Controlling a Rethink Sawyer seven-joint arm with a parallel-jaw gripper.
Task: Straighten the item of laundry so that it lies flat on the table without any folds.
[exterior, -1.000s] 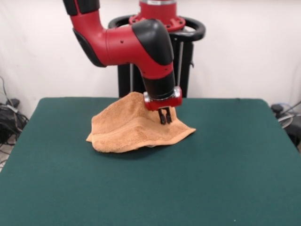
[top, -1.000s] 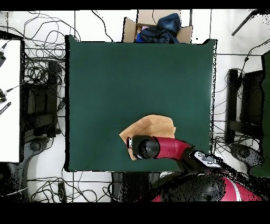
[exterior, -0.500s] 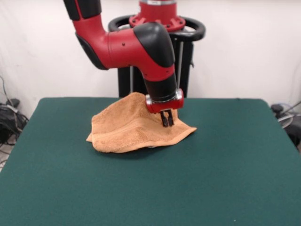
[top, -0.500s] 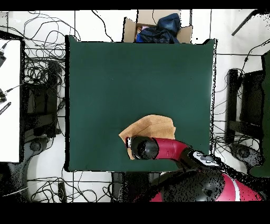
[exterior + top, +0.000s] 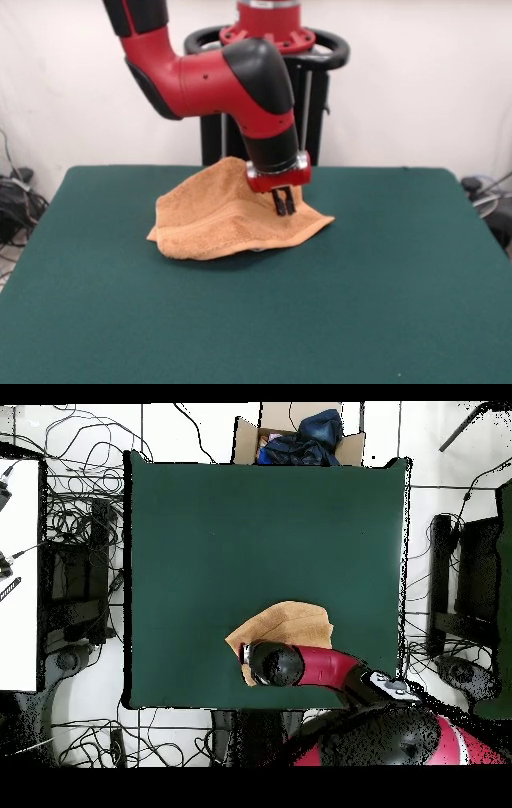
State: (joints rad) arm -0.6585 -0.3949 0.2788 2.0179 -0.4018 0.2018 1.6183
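Note:
The item of laundry, an orange-tan towel, lies bunched and folded on the far middle of the green table, with a raised hump at its far side and a corner pointing right. My gripper comes straight down onto the towel's right part. Its dark fingers stand close together, pinching the cloth. In the overhead view the towel lies near the table's bottom edge. There the red arm covers part of it and hides the gripper.
A cardboard box with dark cloth in it stands beyond the table's top edge in the overhead view. Cables lie on the floor at both sides. The robot's black pedestal frame rises just behind the towel.
The gripper has shifted slightly to the right in the front view, still down on the towel. The towel's shape has hardly changed.

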